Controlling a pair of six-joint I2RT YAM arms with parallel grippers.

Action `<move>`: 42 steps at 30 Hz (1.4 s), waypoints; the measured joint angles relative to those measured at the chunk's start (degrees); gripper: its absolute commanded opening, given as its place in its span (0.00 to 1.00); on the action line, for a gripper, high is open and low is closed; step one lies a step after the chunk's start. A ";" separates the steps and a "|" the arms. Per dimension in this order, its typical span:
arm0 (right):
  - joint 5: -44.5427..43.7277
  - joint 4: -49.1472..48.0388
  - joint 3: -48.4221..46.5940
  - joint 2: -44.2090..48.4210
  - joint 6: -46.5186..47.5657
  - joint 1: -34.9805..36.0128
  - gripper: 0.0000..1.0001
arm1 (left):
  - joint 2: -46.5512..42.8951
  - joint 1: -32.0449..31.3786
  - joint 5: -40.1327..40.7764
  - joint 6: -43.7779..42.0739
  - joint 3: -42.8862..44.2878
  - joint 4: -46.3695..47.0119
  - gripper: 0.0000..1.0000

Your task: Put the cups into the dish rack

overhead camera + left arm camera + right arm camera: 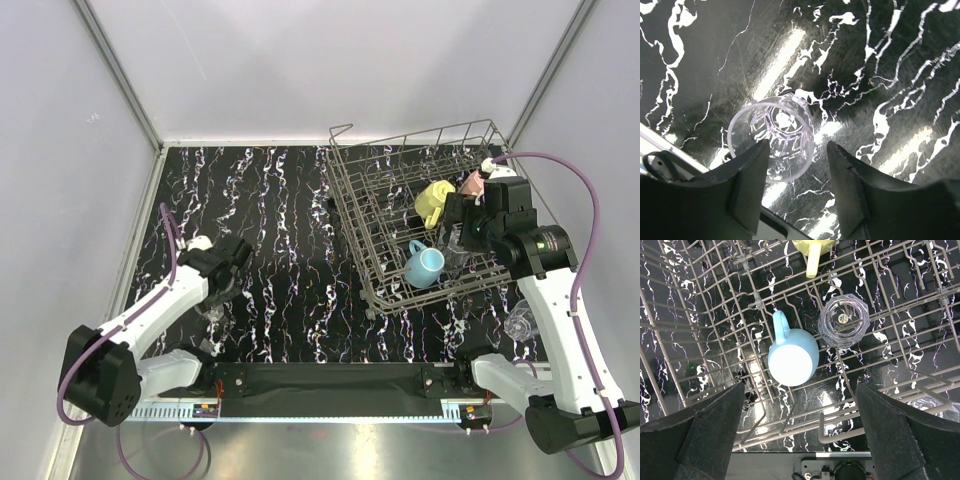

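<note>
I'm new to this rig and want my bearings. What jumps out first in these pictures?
The wire rack at the far right of the black marbled table catches the eye, with a blue mug and a yellow mug bright inside it and the open right gripper above. On the left, the half-open left gripper is closing on a clear glass on the table.
</note>
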State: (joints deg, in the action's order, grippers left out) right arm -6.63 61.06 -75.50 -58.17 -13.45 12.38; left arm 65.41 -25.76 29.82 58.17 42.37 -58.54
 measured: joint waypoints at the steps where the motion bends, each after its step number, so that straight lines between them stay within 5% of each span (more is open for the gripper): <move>1: 0.00 0.00 0.00 0.02 0.02 0.00 1.00 | 0.04 0.57 -0.20 0.17 -0.48 0.59 0.45; 5: -0.02 0.00 0.00 0.02 0.00 0.00 1.00 | 0.02 2.78 -1.29 0.44 -1.95 2.51 0.00; 12: -0.39 0.04 0.00 -0.66 -0.04 0.00 1.00 | -0.17 4.00 -4.59 -1.55 -0.55 3.37 0.00; 19: 3.89 -0.37 -0.02 -2.75 -3.50 0.00 1.00 | -1.60 4.09 -19.69 -8.46 11.10 14.60 0.00; 30: 34.36 -24.33 5.88 3.21 -24.74 0.09 1.00 | -0.87 4.00 -58.38 -3.96 8.85 65.11 0.00; 42: 52.92 -50.34 16.55 0.09 -38.25 0.20 1.00 | 5.51 4.48 -81.44 11.93 -0.04 118.99 0.00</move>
State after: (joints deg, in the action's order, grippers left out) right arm 46.28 10.72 -58.96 -58.08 -51.70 12.58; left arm 70.91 -21.28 -51.62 70.11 42.33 60.45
